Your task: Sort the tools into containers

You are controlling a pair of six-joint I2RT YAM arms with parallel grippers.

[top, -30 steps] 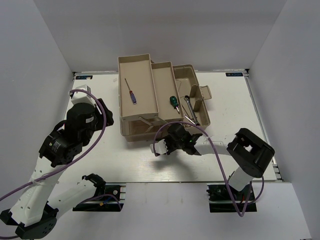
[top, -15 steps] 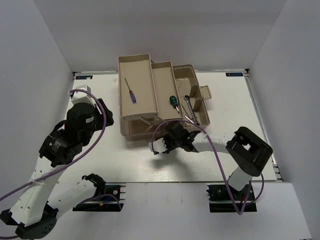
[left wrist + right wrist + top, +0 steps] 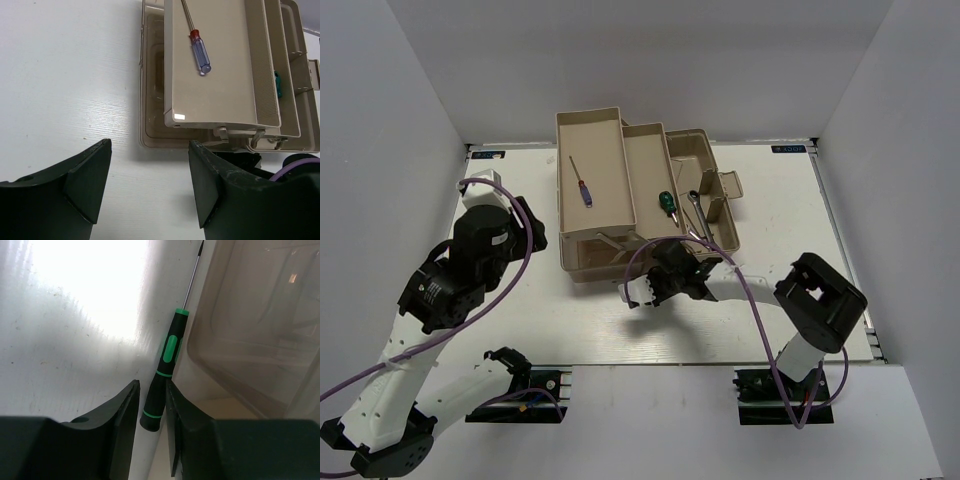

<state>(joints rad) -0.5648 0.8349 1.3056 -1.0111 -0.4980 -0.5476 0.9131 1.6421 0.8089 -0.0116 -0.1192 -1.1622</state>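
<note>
White table [image 3: 790,200] under beige toolbox [image 3: 640,170], thin green-and-black screwdriver [image 3: 162,372] flat beside its translucent brown lid [image 3: 250,315].

Top view is bright and evenly lit from overhead, just a soft shadow on the white table [image 3: 800,200] mid-frame. Right wrist view: glare blows out the upper left, and the right gripper [image 3: 151,400] looms dark and soft below.

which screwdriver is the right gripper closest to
The thin black-and-green screwdriver on the table beside the toolbox, between the fingers of the right gripper. The blue-handled one and stubby green one lie in trays.
</note>
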